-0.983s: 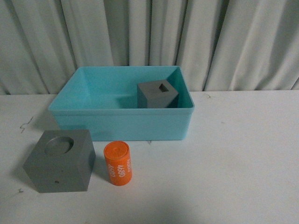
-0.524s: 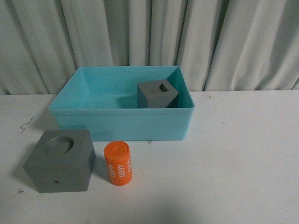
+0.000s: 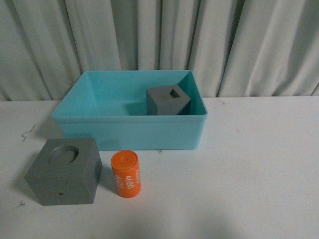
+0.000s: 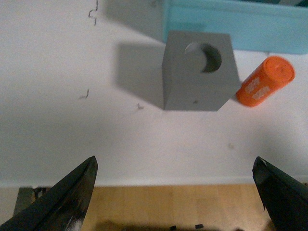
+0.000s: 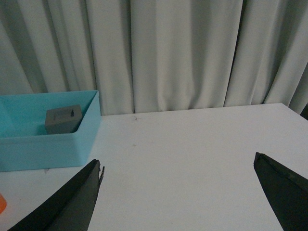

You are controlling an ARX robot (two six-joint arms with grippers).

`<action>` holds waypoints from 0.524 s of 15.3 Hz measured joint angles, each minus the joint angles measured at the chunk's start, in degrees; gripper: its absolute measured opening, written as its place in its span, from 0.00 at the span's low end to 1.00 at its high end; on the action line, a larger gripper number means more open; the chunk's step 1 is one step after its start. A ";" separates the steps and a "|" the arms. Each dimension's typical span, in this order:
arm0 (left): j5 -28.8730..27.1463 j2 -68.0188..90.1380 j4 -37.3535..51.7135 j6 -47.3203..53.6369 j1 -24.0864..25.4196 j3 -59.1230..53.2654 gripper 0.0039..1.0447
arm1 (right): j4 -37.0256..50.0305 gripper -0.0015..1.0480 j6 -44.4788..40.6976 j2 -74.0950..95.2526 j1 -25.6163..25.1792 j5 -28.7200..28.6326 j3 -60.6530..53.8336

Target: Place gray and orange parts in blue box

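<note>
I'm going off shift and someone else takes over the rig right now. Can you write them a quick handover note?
Grippers: the left gripper is open and empty, near the table's front edge. The right gripper is open and empty over bare table.
Done: the gray cube with the rectangular recess sits inside the blue box, toward its far right corner.
Left: the gray cube with the round recess and the orange cylinder marked 4680 are on the table in front of the box, the cylinder to the cube's right. Both need to go in.
</note>
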 joint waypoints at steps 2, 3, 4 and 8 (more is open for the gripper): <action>-2.16 15.87 10.14 1.97 -2.91 5.97 0.94 | 0.00 0.94 0.00 0.00 -0.02 0.00 0.00; -2.97 22.08 13.88 3.17 -4.70 7.65 0.94 | 0.00 0.94 0.00 0.00 -0.02 0.00 0.00; -4.15 28.48 17.92 4.72 -6.80 9.05 0.94 | 0.00 0.94 0.00 0.00 -0.02 0.00 0.00; -6.01 46.77 27.63 7.74 -9.51 14.67 0.94 | 0.00 0.94 0.00 0.00 -0.02 0.00 0.00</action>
